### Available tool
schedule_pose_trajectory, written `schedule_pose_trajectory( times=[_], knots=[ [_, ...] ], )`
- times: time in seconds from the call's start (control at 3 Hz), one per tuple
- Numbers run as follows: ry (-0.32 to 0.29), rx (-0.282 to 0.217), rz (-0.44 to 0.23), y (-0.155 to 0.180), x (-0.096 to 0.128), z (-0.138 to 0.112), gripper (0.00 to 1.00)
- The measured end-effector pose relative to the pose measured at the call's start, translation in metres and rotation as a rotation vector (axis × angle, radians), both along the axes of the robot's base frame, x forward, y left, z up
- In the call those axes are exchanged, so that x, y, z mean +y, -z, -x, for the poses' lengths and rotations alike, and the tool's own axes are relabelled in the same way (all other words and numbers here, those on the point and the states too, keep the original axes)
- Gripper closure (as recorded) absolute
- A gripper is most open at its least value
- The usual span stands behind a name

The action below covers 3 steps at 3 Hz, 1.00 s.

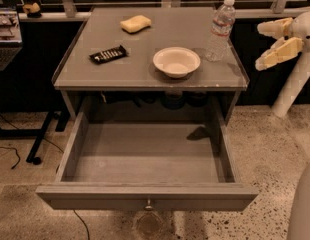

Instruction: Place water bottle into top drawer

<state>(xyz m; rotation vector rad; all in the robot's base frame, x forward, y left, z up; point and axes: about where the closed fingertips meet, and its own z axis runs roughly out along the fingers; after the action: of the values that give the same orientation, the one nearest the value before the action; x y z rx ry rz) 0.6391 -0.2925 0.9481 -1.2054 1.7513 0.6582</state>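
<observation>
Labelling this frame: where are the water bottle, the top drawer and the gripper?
water bottle point(222, 29): camera view, on its label band.
top drawer point(95, 200): camera view, on its front panel.
gripper point(259, 46): camera view, right of the table point(145, 71), between its open fingers point(278, 53).

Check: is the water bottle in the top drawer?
No, the water bottle stands on the table; the gripper, open, is off the table's right edge.

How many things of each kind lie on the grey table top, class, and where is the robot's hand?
Clear ribbed plastic water bottle with white cap: 1
Round white bowl: 1
Yellow rectangular sponge: 1
Dark wrapped snack bar: 1
Total: 4
Robot's hand: open, beyond the table's right edge, holding nothing.
</observation>
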Motion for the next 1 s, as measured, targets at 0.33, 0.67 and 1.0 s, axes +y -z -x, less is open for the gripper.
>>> schedule_pose_trajectory(
  times=[0.33,0.67,1.0],
  knots=[
    [0.019,-0.045,-0.049,-0.009,-0.001,-0.017,0.0],
    [0.081,-0.094,-0.076,-0.014,-0.004,-0.044,0.0],
    [0.081,-0.094,-0.077,-0.014,-0.004,-0.044,0.0]
  ],
)
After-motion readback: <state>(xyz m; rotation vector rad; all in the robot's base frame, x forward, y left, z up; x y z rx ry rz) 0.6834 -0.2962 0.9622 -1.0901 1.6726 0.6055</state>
